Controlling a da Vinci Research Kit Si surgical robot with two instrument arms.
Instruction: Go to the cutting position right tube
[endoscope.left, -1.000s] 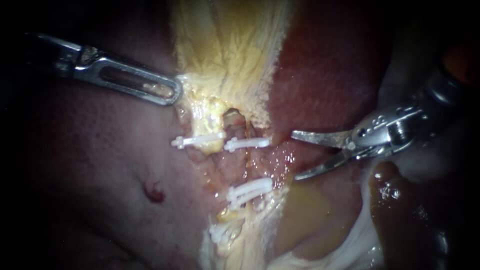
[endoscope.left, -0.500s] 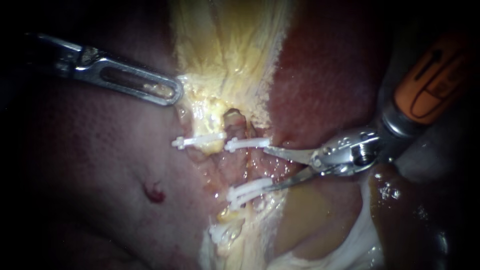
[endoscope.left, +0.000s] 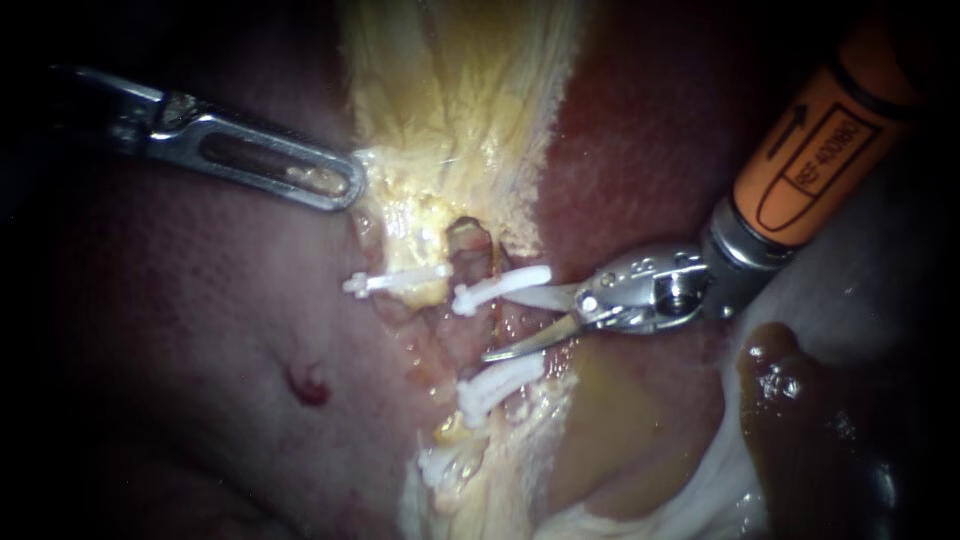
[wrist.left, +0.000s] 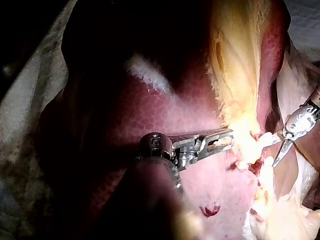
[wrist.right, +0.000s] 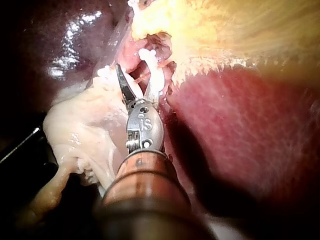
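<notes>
Curved steel blades of my right instrument (endoscope.left: 500, 325) stand apart in a moderate V and grip nothing. The slotted steel jaws of my left instrument (endoscope.left: 350, 185) are closed on the edge of the pale yellow fibrous tissue (endoscope.left: 450, 100).

Dark red-brown liver (endoscope.left: 200, 330) fills the field on both sides. Down its middle runs the yellow tissue, and from its lower end comes the pinkish, cord-like right tube (endoscope.left: 480, 322), running top to bottom in the endoscope view. It carries a white plastic upper clip (endoscope.left: 500, 287) and, further down, a pair of white lower clips (endoscope.left: 497, 383). I judge the bare stretch between them to be the place for a cut.

The blades come in from the right, crosswise to the tube's long axis. One blade lies just under the upper clip and the other points at the tube above the lower clips, so the bare stretch sits at the mouth of the V. Whether the tube lies fully between the blades I cannot tell. The right instrument is much the nearer one; the left is well apart, up at the yellow tissue. What seems to remain is a small advance across the tube, keeping clear of the clips.
</notes>
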